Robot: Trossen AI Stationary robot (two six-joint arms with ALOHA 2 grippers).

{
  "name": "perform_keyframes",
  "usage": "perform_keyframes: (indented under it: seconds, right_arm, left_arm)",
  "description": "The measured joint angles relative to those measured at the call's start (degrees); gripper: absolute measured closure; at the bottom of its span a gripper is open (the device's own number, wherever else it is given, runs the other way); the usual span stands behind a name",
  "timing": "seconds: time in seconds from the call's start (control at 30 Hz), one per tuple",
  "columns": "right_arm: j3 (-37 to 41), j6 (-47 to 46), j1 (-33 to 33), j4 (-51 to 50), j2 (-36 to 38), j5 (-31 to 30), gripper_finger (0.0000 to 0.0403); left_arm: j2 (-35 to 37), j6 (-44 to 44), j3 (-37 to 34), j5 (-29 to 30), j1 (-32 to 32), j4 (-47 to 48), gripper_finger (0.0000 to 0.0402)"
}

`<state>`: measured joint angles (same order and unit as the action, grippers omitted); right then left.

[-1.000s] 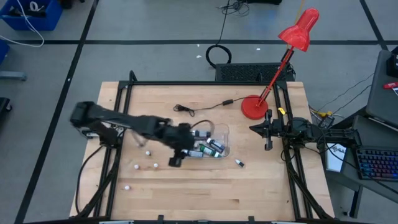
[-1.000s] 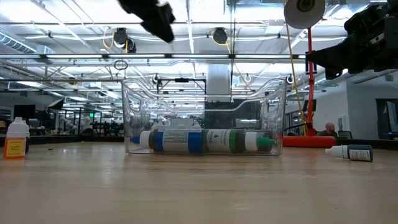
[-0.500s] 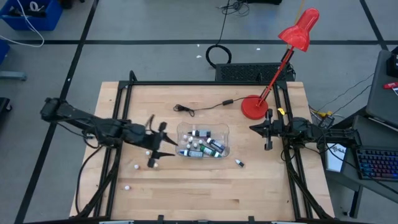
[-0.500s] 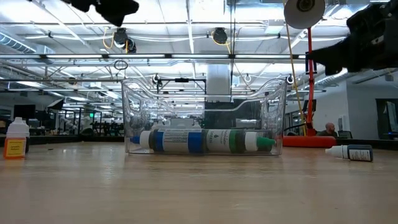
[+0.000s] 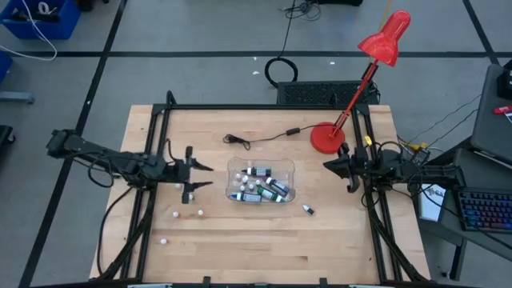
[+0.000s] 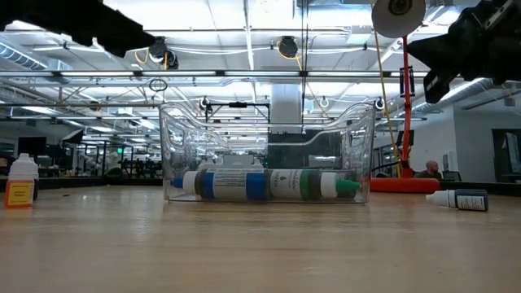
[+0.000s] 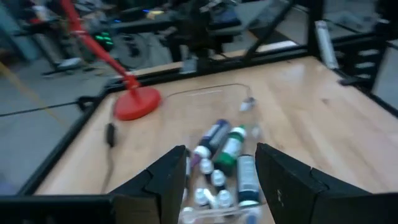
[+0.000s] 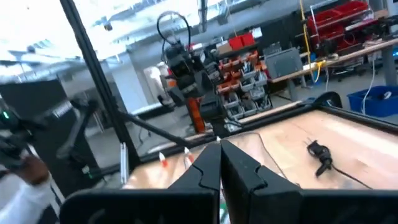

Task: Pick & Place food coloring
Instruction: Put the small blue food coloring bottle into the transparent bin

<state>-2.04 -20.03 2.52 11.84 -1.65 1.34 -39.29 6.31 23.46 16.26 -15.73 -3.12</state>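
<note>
Hovering over the left part of the wooden bench, the left gripper points toward the clear plastic tub with its jaws parted and nothing between them. Most of the food coloring bottles lie inside that tub at the bench's middle, lying on their sides in the low view, blue and green labels showing. One dark bottle lies on the wood just outside the tub toward the right arm, and several small white pieces, too small to identify, sit scattered near the left gripper. The right gripper waits at the bench's right edge beside the red lamp, jaws clenched together and empty.
</note>
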Motion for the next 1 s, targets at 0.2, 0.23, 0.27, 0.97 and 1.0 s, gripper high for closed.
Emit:
perform_keyframes:
  seconds: [0.2,0.23,0.27,0.97,1.0]
  right_arm:
    - [0.00,-8.63,0.00,-1.94,-0.05,0.40,0.0403]
    - [0.00,-11.77,0.00,-2.44,-0.21,0.49,0.0403]
    - [0.00,-14.64,0.00,-2.76,-0.45,0.47,0.0403]
    - [0.00,-15.40,-0.01,-7.36,-1.85,-1.81,0.0403]
    - [0.00,-14.81,0.00,-7.40,-1.92,-0.43,0.0403]
  left_arm:
    - [5.92,1.96,-3.44,1.30,0.00,0.82,0.0206]
    - [6.83,2.23,-4.07,2.14,0.00,0.88,0.0206]
    - [7.76,2.32,-4.62,3.18,0.00,1.01,0.0206]
    - [23.12,1.93,-8.16,11.16,0.00,14.04,0.0206]
    - [23.56,1.41,-8.15,11.51,0.01,14.13,0.0206]
